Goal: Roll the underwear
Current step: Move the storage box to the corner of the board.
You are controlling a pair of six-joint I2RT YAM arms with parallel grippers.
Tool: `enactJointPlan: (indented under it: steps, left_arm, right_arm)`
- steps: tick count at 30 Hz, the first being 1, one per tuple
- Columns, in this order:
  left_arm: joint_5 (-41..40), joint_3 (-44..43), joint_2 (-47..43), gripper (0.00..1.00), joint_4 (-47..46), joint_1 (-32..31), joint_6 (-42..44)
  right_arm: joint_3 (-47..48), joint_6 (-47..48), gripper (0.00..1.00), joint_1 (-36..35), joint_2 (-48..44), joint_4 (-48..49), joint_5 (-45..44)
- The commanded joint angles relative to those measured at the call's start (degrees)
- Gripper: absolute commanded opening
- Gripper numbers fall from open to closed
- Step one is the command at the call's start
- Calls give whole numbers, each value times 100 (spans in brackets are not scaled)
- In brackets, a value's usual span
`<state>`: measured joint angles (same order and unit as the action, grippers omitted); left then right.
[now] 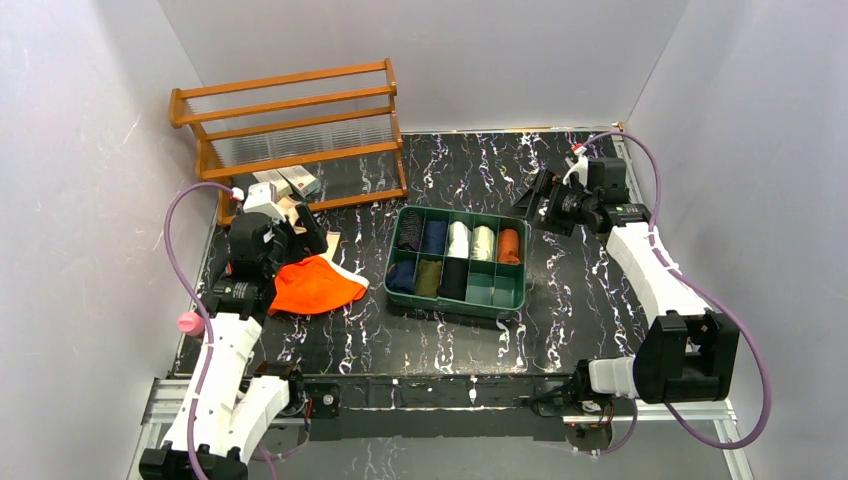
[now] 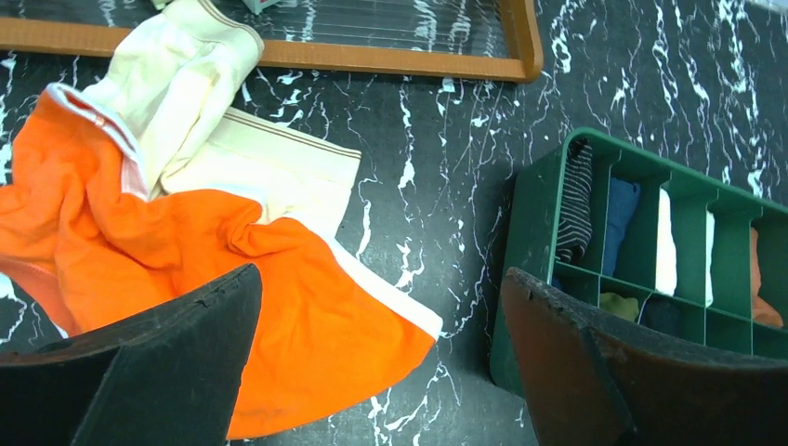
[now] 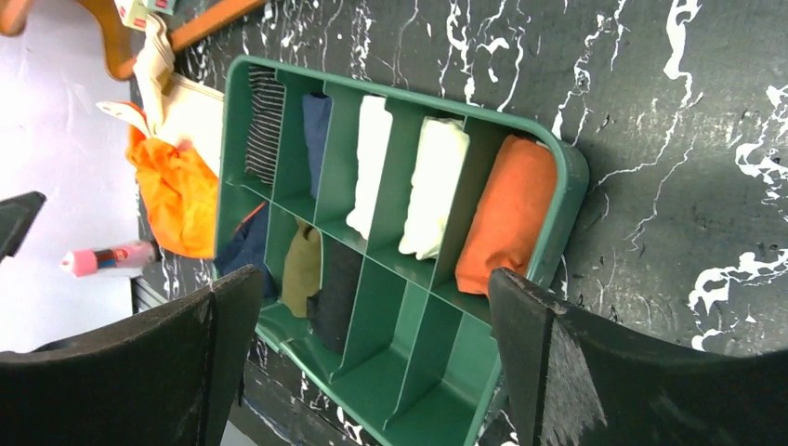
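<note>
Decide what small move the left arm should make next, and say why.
Probably lower the open left end effector onto the orange underwear. It lies crumpled and unrolled, overlapping the beige pair, just below that empty end effector.

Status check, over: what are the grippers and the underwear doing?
Left gripper, right gripper open, empty. Orange underwear and beige underwear unrolled, overlapping, beside green tray. Nothing in the way.
</note>
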<state>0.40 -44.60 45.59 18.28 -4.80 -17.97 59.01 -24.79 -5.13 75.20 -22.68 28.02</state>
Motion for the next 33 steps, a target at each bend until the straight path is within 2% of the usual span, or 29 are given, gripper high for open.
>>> enactJointPlan:
  steps: [1,4,6,8,11,15,19,27,33]
  left_arm:
    - [-617,130,-355,98,-106,-12,-477]
    - [-545,87,-396,98,369,-12,-635]
    - [-538,47,-387,98,690,-12,-602]
    - [-719,50,-376,98,916,-14,-621]
    - [-461,108,-390,98,896,-13,-500]
    - [-256,266,-448,98,652,-13,-472]
    - [-426,460,-547,98,595,-12,-410]
    - [-1134,692,-1158,98,640,-13,-548]
    - [-1390,751,-1406,98,665,-12,-580]
  right_arm:
    - [-244,-857,99,47,-260,515,239]
    - [-664,-1255,99,41,-209,1282,1308]
    - [-613,-1131,99,-188,-153,1331,1446]
    - [-260,-573,99,-733,-144,905,838]
    - [274,-128,99,-1941,-66,321,-290]
    - [635,145,99,-3380,-47,280,-1425]
    - [631,177,99,-4609,192,313,-2342]
    - [562,-161,99,-6217,1010,850,-2681]
    - [316,-783,99,-6396,1406,1279,-3019]
